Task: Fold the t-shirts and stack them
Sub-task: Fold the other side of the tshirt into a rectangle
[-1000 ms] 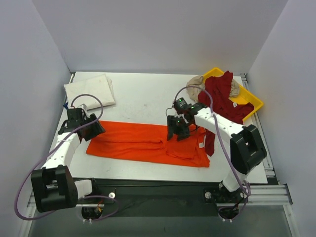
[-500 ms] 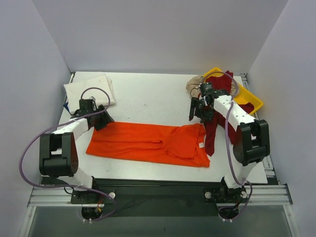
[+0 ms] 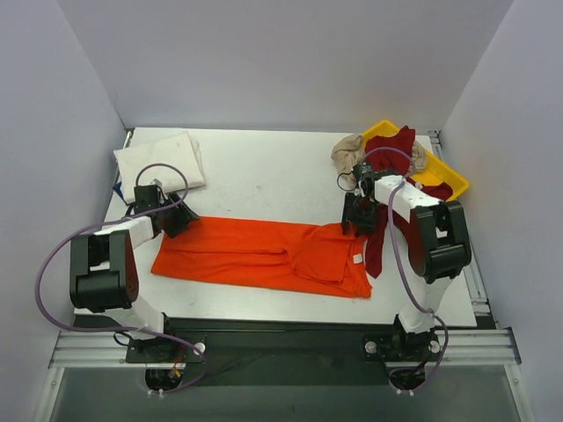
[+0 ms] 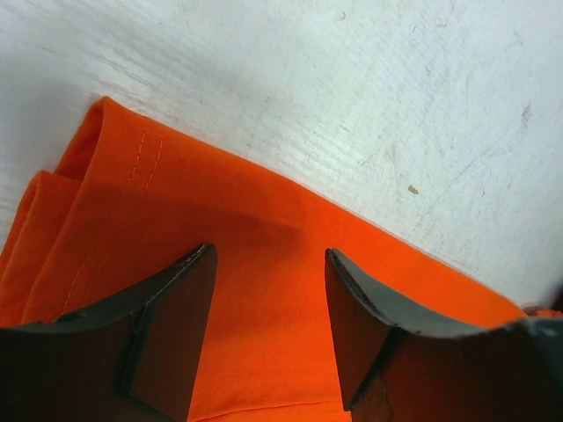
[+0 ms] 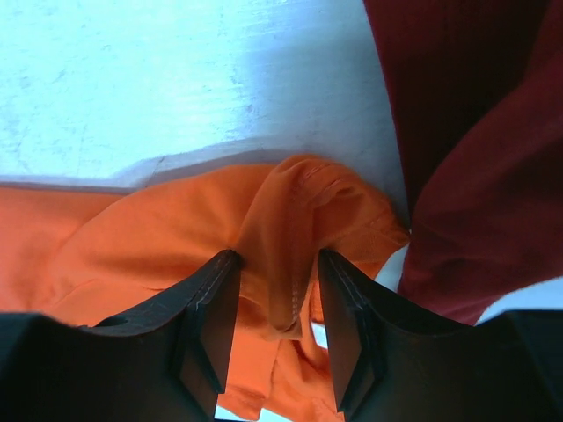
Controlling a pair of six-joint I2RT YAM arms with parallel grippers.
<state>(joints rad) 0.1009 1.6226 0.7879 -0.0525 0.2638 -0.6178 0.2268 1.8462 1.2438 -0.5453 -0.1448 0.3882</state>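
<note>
No brand or print is readable on any garment; the only marking is a small white tag near the neck of the orange shirt, too small to read. The orange shirt lies flat on the near half of the white table, folded lengthwise into a long band. Its long axis runs left to right, the neck end to the right and the hem end to the left. The cloth is smooth knit with a double row of stitching along the hem edge. The left gripper is low over the far-left corner of the band with its dark wedge-shaped fingers spread apart and cloth under the gap, nothing clamped. The right gripper is at the far-right corner, fingers parted and astride a raised, bunched fold of orange cloth that fills the gap; no firm clamp is visible. The white shirt is a folded rectangle at the far-left corner of the table. The dark red shirt is crumpled, draped out of the yellow plastic tray onto the table, just beside the orange neck end. The beige shirt is bunched at the tray's left edge
</note>
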